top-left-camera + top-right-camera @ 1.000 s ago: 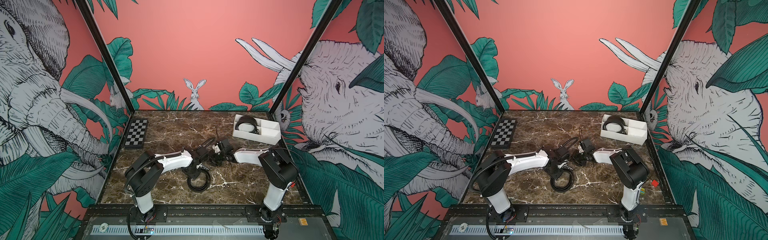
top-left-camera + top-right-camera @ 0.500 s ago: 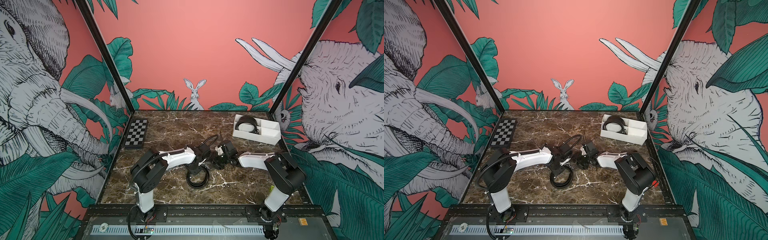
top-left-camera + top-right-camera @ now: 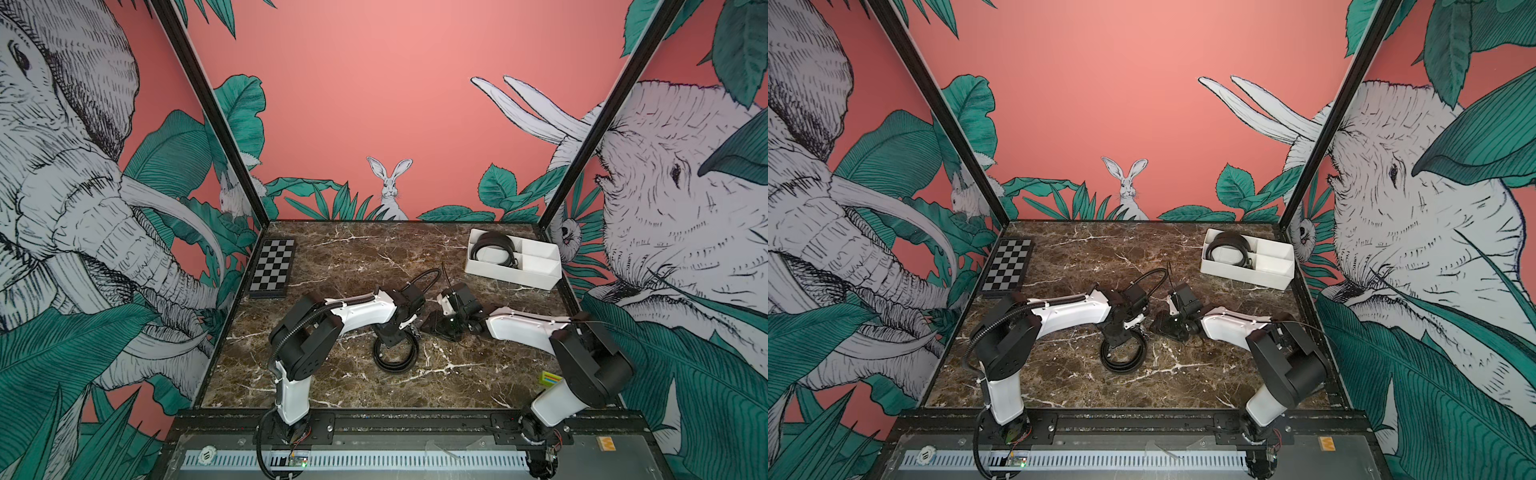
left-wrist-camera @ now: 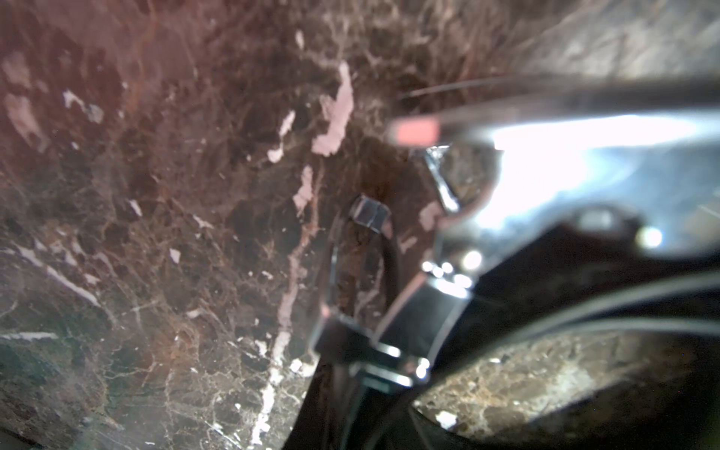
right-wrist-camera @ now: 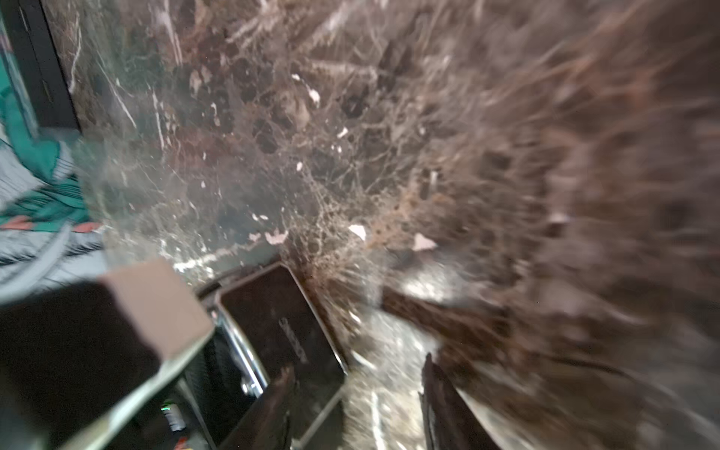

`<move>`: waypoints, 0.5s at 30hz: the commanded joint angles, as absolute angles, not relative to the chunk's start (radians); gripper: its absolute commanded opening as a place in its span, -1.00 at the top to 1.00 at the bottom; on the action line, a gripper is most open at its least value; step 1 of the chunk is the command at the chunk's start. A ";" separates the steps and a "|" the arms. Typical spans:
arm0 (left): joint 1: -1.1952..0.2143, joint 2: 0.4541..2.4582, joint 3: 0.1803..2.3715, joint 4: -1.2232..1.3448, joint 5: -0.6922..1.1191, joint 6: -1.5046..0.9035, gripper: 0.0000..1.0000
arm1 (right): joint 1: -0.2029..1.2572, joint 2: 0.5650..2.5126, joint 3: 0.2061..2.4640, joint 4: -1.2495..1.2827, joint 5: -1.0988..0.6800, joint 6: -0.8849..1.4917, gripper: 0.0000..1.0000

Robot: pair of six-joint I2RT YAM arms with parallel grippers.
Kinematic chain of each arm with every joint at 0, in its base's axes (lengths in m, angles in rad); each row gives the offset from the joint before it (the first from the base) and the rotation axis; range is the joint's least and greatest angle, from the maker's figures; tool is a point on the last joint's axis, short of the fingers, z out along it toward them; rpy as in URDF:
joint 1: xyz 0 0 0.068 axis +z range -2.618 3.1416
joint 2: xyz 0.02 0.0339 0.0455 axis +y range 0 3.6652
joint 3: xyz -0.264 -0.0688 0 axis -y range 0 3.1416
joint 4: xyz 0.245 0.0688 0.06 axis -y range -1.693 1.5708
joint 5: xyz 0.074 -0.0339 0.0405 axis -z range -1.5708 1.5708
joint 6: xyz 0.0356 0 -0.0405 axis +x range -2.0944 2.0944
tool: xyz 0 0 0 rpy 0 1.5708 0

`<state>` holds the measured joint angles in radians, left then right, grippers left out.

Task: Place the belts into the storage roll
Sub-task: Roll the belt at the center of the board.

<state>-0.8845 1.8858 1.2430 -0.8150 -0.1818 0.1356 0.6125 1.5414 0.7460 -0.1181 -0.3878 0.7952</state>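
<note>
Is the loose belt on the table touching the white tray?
Apart. Both top views show bare marble table between the loose belt near the middle and the white tray by the back wall.

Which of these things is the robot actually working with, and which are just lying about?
Job: belt on the table, belt in the tray, white tray.
Lying about: checkered board, small yellow-green item.

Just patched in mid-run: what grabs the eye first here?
A coiled black belt lies mid-table on the brown marble top, with the left hand clamped on its far edge and the open right hand close by. At the far right corner, a white divided plastic tray already holds a second black belt in one end compartment.
</note>
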 commanded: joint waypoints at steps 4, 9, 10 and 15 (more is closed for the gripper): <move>-0.855 1.937 1.275 -0.694 -0.213 0.209 1.00 | 0.656 1.479 0.734 -0.131 -0.267 0.497 -0.15; -0.851 1.943 1.300 -0.703 -0.193 0.214 1.00 | 0.696 1.516 0.764 -0.049 -0.311 0.453 -0.19; -0.850 1.941 1.301 -0.702 -0.190 0.215 1.00 | 0.708 1.527 0.778 -0.049 -0.301 0.452 -0.19; -0.850 1.944 1.292 -0.700 -0.191 0.221 1.00 | 0.726 1.552 0.765 0.013 -0.225 0.506 -0.11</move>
